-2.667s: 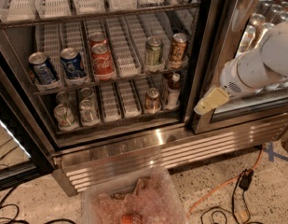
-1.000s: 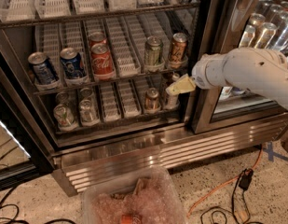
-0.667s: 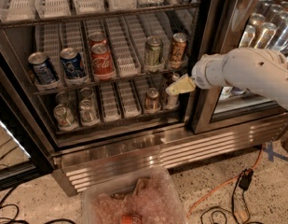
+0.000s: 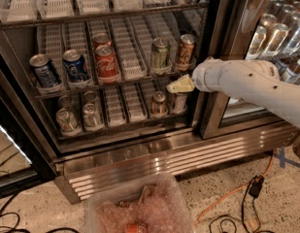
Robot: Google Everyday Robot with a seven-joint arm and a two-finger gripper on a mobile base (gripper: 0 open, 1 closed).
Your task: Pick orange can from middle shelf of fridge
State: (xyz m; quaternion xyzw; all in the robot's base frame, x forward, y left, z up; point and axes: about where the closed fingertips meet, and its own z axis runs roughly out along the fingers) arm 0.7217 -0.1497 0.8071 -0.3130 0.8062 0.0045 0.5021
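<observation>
The orange can (image 4: 185, 51) stands upright at the right end of the middle shelf (image 4: 121, 79) of the fridge (image 4: 140, 152). A green-and-silver can (image 4: 160, 53) stands just left of it. Two red cola cans (image 4: 106, 60) and two blue cans (image 4: 59, 70) stand further left. My gripper (image 4: 177, 85) reaches in from the right on a white arm (image 4: 246, 84). Its cream tip sits just below the orange can, at the shelf's front edge, apart from the can.
The rack below holds clear and silver cans (image 4: 79, 116) and a brown bottle (image 4: 159, 103). A dark door post (image 4: 222, 57) stands behind the arm, with bottles (image 4: 273, 35) behind glass. A clear plastic bin (image 4: 140, 208) and cables (image 4: 237, 198) lie on the floor.
The arm has swung left from beside the door post into the fridge opening. Over the last second it has hardly moved, with the tip staying below the orange can.
</observation>
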